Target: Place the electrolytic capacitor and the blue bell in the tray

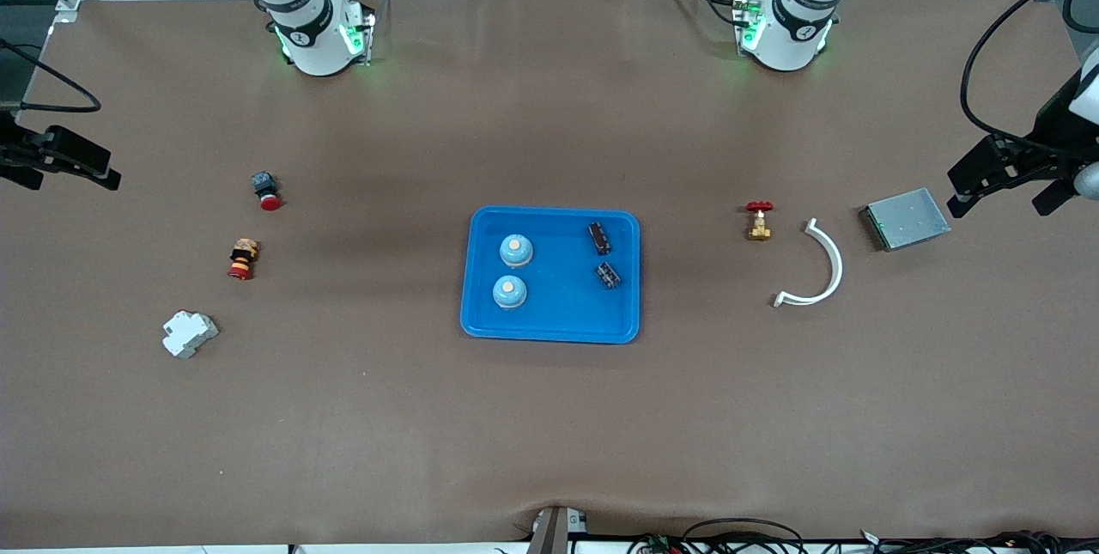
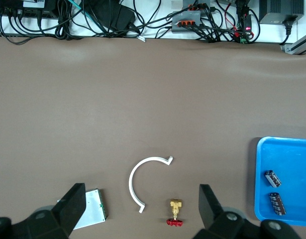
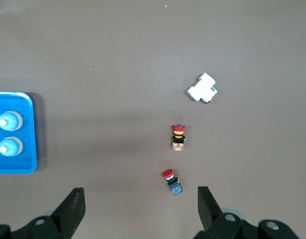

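Bright-blue plastic marks the tray [image 1: 558, 318], which sits at the middle of the front view, and everything the task names lies inside it. Two blue bells [image 1: 516, 251] stand one above the other in the half toward the right arm's end. Two dark electrolytic capacitors [image 1: 599, 238] lie apart from each other in the half toward the left arm's end, none of them touching the rim. The left gripper [image 1: 1009, 197] hangs at mid-height on the frame's edge at its own end of the table, over bare mat just beside the grey metal box [image 1: 906, 218]; its fingers are spread wide and hold nothing. The right gripper [image 1: 70, 180] hangs at the edge of the frame at the right arm's end, fingers likewise released and empty. Both arms look to be waiting. Judging by the layout, placing is done and what remains is a clean finish. The sensible course is to keep both hands high and well away from the tray so that nothing nudges the bells, which would probably roll or tip if knocked. The brass valve with a red handle [image 1: 759, 221], the white curved clip [image 1: 820, 266], the white breaker [image 1: 189, 334] and the two red-capped push buttons [image 1: 266, 191] are not part of the job and are best left alone. Any further move should travel above them rather than sweep low across the mat.
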